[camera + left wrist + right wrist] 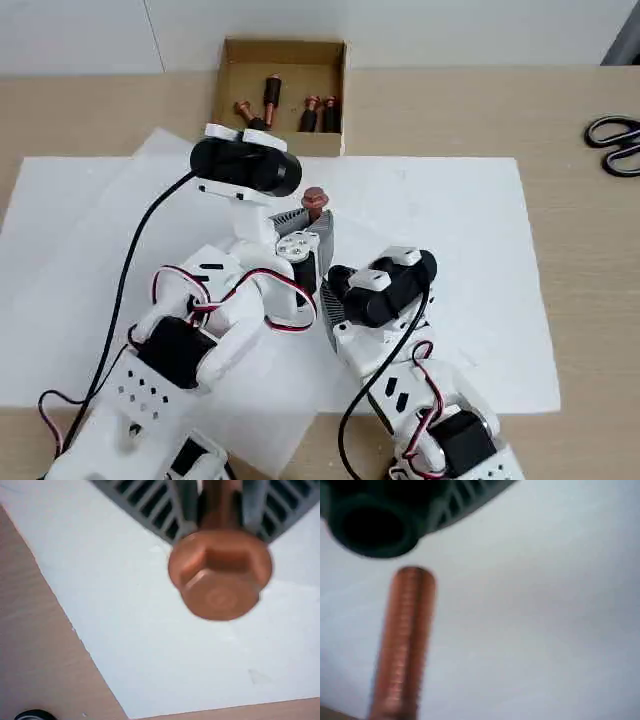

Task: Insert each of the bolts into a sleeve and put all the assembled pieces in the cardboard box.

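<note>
Your left gripper point(217, 505) clamps the bolt point(220, 575) under its head; it is likely rigid and light. Your right gripper point(380, 500) pinches the sleeve point(367, 527) beside the bolt's tip.

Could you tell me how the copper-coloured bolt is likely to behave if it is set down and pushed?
The bolt looks rigid and probably metal, so likely heavy for its size. Its round threaded shank would probably roll, curving around the wider hexagonal head. The threads likely resist slipping in the left gripper.
</note>
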Tool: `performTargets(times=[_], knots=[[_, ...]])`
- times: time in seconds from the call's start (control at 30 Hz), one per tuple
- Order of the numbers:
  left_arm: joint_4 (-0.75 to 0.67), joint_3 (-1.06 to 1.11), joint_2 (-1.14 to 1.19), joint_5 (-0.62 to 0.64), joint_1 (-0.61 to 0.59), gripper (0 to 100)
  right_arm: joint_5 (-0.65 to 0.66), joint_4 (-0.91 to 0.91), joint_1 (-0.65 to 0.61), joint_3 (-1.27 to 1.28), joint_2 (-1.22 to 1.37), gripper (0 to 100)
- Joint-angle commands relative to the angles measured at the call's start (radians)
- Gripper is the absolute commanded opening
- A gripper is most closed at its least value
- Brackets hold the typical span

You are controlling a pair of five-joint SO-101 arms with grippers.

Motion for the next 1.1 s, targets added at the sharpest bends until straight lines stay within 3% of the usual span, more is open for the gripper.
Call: performTargets(times=[0.0, 1.07], knots=[[-0.035, -0.012, -0.034, -0.003, 0.005, 1, -0.009, -0.027, -0.010, -0.003, -0.016, 0.4], [-0.060, 0.033, -0.028, -0.002, 0.037, 1, -0.011, -0.081, -0.035, 0.038, -0.018, 0.4]])
